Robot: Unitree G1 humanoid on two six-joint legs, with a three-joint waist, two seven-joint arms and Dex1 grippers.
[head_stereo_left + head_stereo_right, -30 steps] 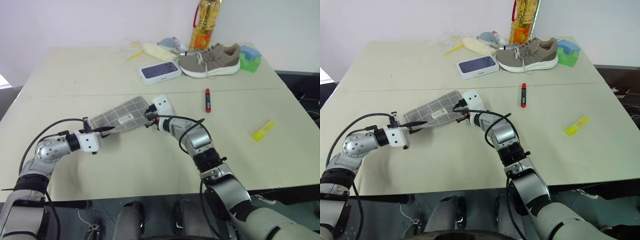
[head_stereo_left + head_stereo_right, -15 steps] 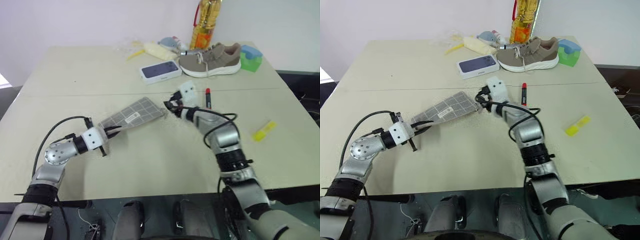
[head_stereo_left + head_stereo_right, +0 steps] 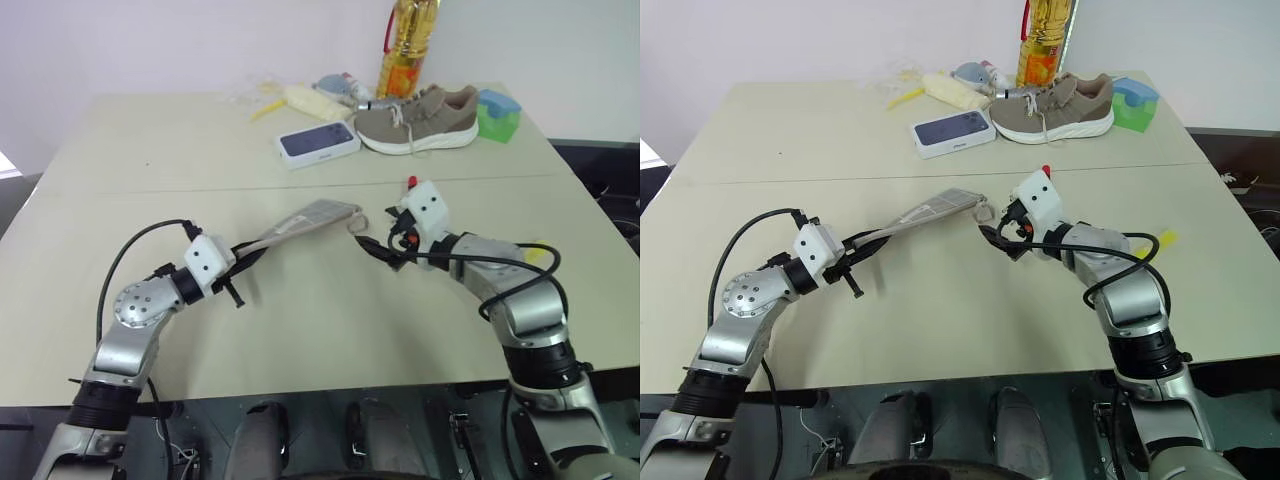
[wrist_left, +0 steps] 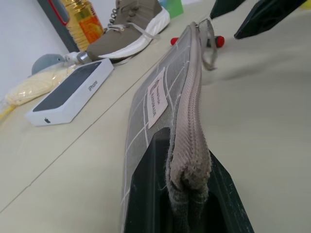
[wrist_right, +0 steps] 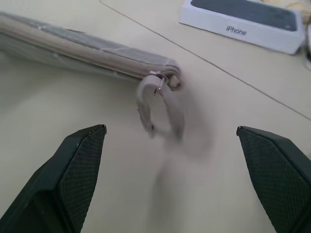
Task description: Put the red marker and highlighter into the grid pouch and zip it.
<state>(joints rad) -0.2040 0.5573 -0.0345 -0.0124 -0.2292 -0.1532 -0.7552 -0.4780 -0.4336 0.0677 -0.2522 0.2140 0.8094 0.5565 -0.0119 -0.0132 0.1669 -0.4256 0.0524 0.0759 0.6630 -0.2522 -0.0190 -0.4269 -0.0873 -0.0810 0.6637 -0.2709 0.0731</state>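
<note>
Pouch clamped edgewise in left gripper; right gripper, jaws wide, should catch pull loop squarely.

Left hand clamped (right hand spread wide).

The grid pouch was matt woven cloth with a ribbed fabric zip edge and a small metal ring. The phone box looked smooth, glossy card. The table was matt and smooth.
</note>
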